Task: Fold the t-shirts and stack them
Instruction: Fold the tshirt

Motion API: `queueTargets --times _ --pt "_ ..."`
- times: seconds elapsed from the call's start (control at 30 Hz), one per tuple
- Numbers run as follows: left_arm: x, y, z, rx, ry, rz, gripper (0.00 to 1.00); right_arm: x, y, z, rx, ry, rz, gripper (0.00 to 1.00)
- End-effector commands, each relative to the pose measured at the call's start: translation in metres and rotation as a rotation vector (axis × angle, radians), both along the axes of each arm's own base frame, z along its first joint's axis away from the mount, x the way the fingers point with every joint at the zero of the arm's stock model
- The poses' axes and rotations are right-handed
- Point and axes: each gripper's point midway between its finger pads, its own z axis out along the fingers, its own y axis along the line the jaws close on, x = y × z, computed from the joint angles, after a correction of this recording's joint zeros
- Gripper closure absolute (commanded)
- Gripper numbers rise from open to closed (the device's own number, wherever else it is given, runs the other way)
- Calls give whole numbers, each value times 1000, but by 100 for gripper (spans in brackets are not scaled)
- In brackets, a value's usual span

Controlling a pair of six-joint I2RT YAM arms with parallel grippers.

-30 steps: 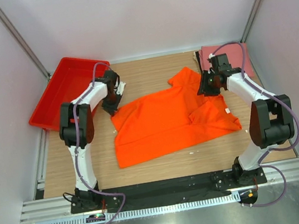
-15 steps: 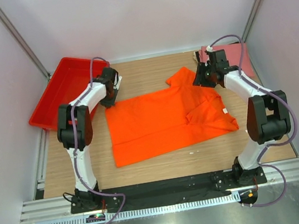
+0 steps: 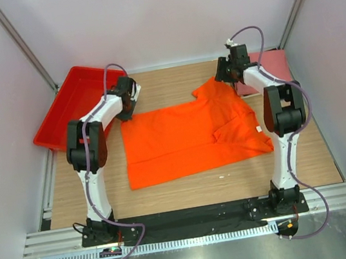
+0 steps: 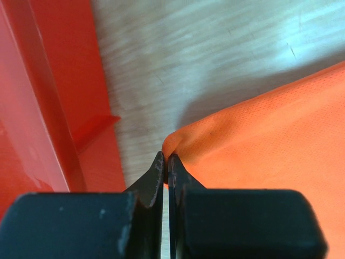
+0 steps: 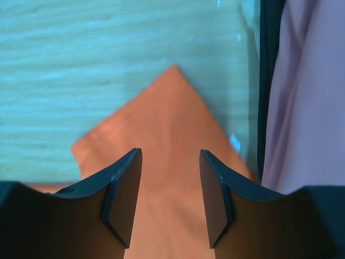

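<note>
Right claw (image 5: 169, 156) has swung out over the far sleeve of the orange shirt (image 3: 184, 141), spread wide. Left claw (image 4: 166, 164) pinches its corner

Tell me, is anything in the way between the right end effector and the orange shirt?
Nothing visible. The open right end effector is directly over a sleeve corner of the orange t-shirt; the pink t-shirt lies off to one side.

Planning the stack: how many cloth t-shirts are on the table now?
2. The bright orange cloth t-shirt lies spread across the wooden table, one corner in the left pincer; the dusty pink cloth shirt sits at its far right corner, partly hidden.
</note>
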Motion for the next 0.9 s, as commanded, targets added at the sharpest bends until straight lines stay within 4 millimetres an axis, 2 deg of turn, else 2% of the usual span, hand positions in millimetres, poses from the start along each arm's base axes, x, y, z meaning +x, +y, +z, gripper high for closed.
queueTargets --times 0.0,0.03,0.33,0.43,0.47,0.53,0.6,0.67,0.8,0.87 --pt "26 10 12 29 -74 6 100 31 4 4 -31 -39 31 47" --pt "28 11 10 25 -70 10 100 42 5 14 -31 -65 36 47" --pt "42 13 9 3 -71 -12 100 77 -1 -20 -107 -28 54 46" --pt "46 12 8 4 -72 -24 100 84 7 -20 -85 -55 94 48" --pt "46 12 8 8 -72 -25 100 84 13 -27 -67 -47 118 51" --pt "48 15 6 18 -72 -20 100 85 16 -31 -52 -47 128 52" --pt "52 16 7 16 -79 -20 100 85 16 -44 -45 -29 121 52" --pt "55 17 9 17 -86 -18 100 93 15 -40 -58 -42 114 53" --pt "56 15 10 15 -87 -20 100 96 15 -47 -56 -38 104 60" --pt "56 14 12 9 -87 -22 100 98 18 -43 -40 -47 113 65"
